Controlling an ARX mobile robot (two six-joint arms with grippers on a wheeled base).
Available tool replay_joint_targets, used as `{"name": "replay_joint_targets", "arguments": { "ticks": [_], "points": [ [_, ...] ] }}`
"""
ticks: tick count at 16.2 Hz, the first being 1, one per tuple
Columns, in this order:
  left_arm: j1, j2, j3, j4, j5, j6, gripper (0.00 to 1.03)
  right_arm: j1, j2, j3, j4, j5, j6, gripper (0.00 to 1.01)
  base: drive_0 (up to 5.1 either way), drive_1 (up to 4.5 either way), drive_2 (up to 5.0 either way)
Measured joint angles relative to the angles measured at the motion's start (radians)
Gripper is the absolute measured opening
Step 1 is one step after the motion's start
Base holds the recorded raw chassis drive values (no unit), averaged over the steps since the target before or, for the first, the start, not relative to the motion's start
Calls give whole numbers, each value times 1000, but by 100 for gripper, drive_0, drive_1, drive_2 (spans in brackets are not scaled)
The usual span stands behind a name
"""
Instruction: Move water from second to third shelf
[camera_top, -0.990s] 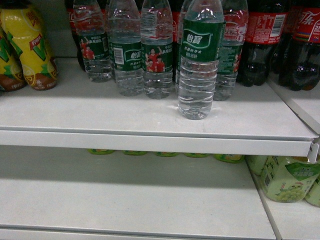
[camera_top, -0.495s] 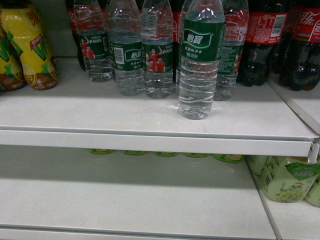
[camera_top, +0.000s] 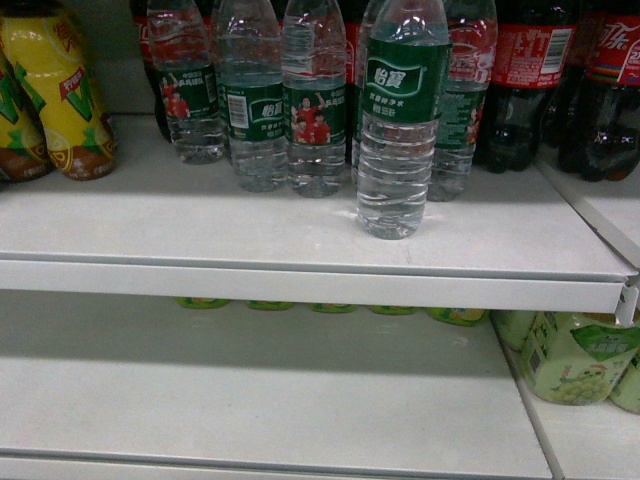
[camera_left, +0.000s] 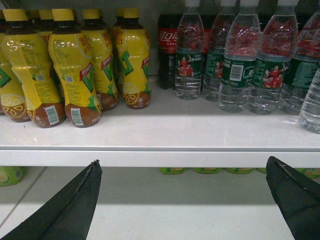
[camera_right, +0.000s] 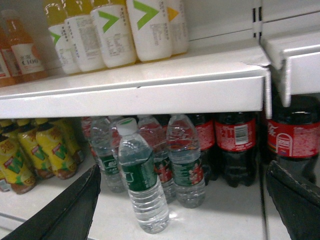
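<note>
**Transfer not begun: water bottle on upper visible shelf, both pincers empty**

At this moment the water bottle (camera_top: 400, 120), clear and ribbed with a dark green label, stood upright near the front of the upper visible shelf (camera_top: 150, 240), just ahead of the row of other water bottles (camera_top: 255, 100) behind it. I judged this to be its starting shelf. In my right wrist view it stood alone and forward of that row, with cola bottles (camera_top: 530, 80) to its right. Yellow drink bottles (camera_left: 75, 70) occupied the left end of the same shelf.

My left pincer (camera_left: 182, 200) was spread wide and held nothing; its fingers framed the shelf edge from below. My right pincer (camera_right: 185, 205) was likewise spread and empty, with the water bottle sitting between its fingers in view but apart from them. Neither pincer appeared in the head view.

The lower shelf (camera_top: 250, 400), which I took to be the destination, showed bare surface at front centre, with green drink bottles (camera_top: 575, 355) at its right.

Assessment: nothing completed. Outstanding were the approach, the grasp, the lift clear of the shelf lip, and the placement on the shelf below.
</note>
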Motion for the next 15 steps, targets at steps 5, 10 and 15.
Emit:
{"name": "replay_joint_targets", "arguments": {
  "ticks": [5, 10, 15],
  "points": [
    [0, 0, 0, 0, 0, 0, 98, 269, 262, -2, 90, 106, -104, 98, 0, 0, 0],
    [0, 0, 0, 0, 0, 0, 98, 393, 535, 65, 185, 178, -171, 98, 0, 0, 0],
    [0, 0, 0, 0, 0, 0, 98, 465, 688, 192, 189, 221, -187, 98, 0, 0, 0]
  ]
}}
